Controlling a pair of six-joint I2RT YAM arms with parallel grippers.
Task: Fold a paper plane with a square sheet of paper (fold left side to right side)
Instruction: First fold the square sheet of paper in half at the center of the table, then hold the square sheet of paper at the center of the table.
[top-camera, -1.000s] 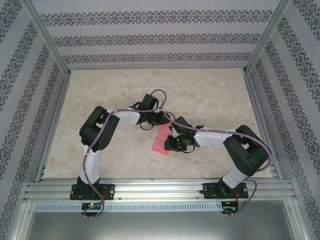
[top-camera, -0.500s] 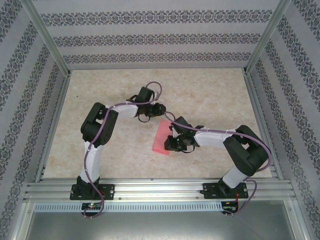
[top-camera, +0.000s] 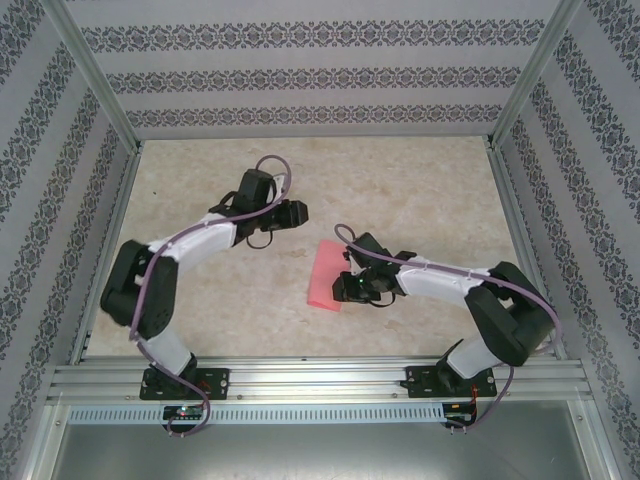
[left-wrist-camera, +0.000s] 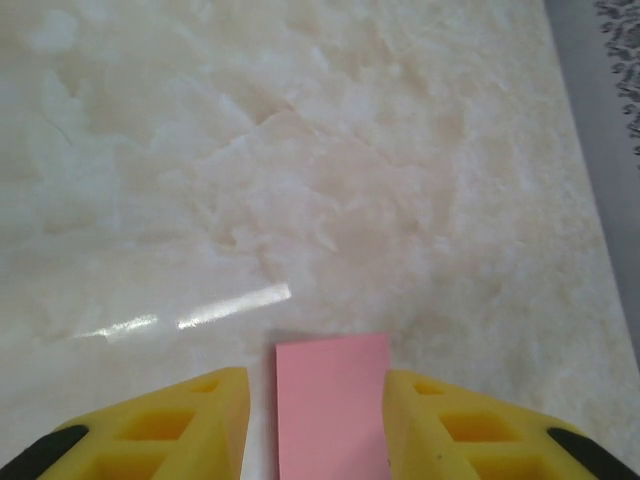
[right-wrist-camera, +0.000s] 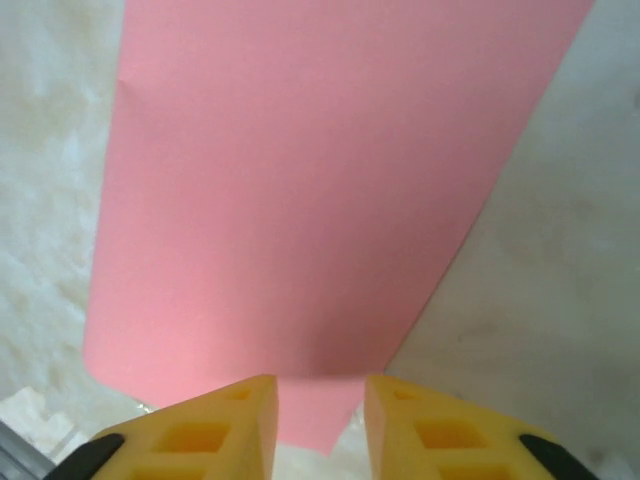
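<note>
Sheet of paper (top-camera: 326, 275) narrow from above, left gripper (left-wrist-camera: 315, 390) parted, right gripper (right-wrist-camera: 320, 388) parted over its near edge

Lab cell; aluminium frame (top-camera: 320, 378), wallpapered walls (top-camera: 310, 75)

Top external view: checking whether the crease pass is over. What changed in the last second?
The left gripper pulled back off the sheet of paper, moving left and toward the far side of the table. The right gripper stayed at the paper's right edge, jaws apart. The paper lies where it was.
</note>
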